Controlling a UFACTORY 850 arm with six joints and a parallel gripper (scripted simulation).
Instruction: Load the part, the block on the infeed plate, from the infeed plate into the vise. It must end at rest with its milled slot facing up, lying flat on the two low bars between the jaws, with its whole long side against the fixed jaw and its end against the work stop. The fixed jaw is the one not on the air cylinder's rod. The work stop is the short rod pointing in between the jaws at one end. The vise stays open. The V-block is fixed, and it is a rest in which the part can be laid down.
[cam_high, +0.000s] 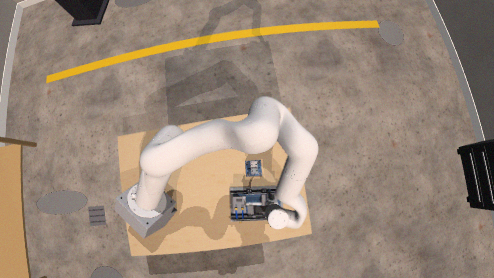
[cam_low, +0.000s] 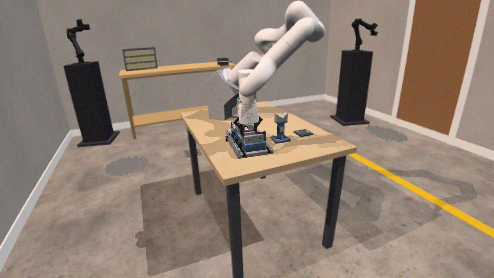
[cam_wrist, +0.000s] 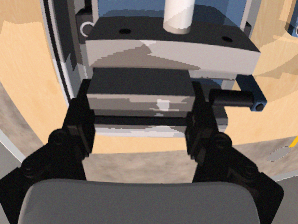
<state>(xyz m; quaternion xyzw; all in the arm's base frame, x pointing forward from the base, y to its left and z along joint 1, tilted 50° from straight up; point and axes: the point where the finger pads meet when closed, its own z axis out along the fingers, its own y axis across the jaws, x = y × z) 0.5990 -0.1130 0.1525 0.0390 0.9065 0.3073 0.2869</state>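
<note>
Gripper (cam_high: 271, 211) (cam_low: 248, 127) (cam_wrist: 140, 95) was clamped on the block (cam_wrist: 140, 81), one finger at each end of its length. Block sat crosswise in the wrist view, dark face up toward the camera, lighter long side facing the gripper body. Slot direction: couldn't tell from that angle.

Block was over the jaw gap of the vise (cam_high: 252, 200) (cam_low: 254, 146) (cam_wrist: 61, 65). Moving jaw (cam_wrist: 172, 54), with the pale cylinder rod (cam_wrist: 178, 15) behind it, was on the far side in the wrist view; fixed jaw (cam_wrist: 140, 131) on the near side. Block looked to be at or slightly above jaw height, though the view was poor for depth, so seating on the bars was unconfirmed. Work stop (cam_wrist: 232, 97), black rod on a blue bracket, was just beside the right-hand finger in the wrist view.

Top view: vise stood near the lower right corner of the counter (cam_high: 200, 182) (cam_low: 320, 145). V-block (cam_high: 253, 167) (cam_low: 281, 118) was on its blue stand, between the vise and the upper edge. Infeed plate (cam_low: 303, 132) lay past the V-block in the exterior view, nearer the right edge. Arm base (cam_high: 167, 212) (cam_low: 217, 105) was at the left edge in the top view.
</note>
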